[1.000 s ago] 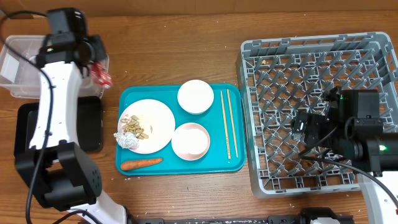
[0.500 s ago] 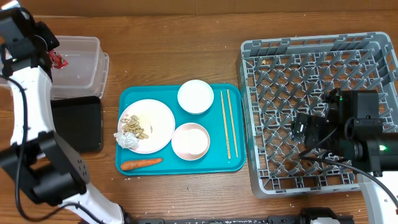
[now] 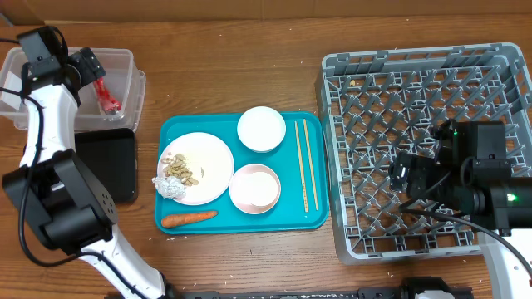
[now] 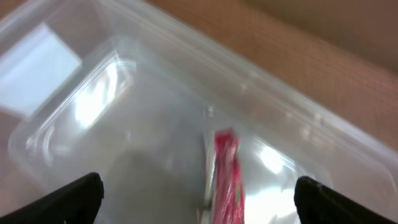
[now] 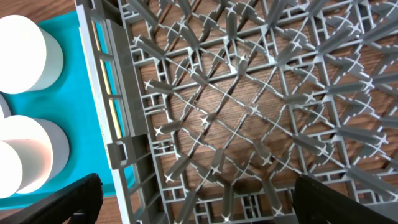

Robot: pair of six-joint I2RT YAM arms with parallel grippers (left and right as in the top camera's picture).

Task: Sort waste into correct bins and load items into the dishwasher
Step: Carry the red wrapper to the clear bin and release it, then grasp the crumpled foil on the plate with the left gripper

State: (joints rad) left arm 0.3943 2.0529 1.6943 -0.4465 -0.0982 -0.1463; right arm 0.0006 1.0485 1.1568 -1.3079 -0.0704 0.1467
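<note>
The table [image 3: 249, 50] is brown wood. A blue tray [image 3: 312, 218] sits in the middle, near the front edge. On it are a white plate [image 3: 214, 154] with food bits [image 3: 181, 169] and a foil ball [image 3: 170, 188], two white bowls [image 3: 262, 129], two chopsticks [image 3: 303, 162] and a carrot [image 3: 189, 218]. A black bin [image 3: 116, 162] sits by the left edge.

A clear box [image 3: 129, 62] sits in the far left corner. The red wrapper [image 4: 227, 171] is inside it. The left pincer [image 4: 198, 186] hangs over the box with its fingers wide apart, not touching the wrapper.

A gray rack [image 3: 329, 166] fills the right edge, and no dishes show in it. The right pincer [image 5: 196, 186] is over the rack with its fingers spread and nothing between them.
</note>
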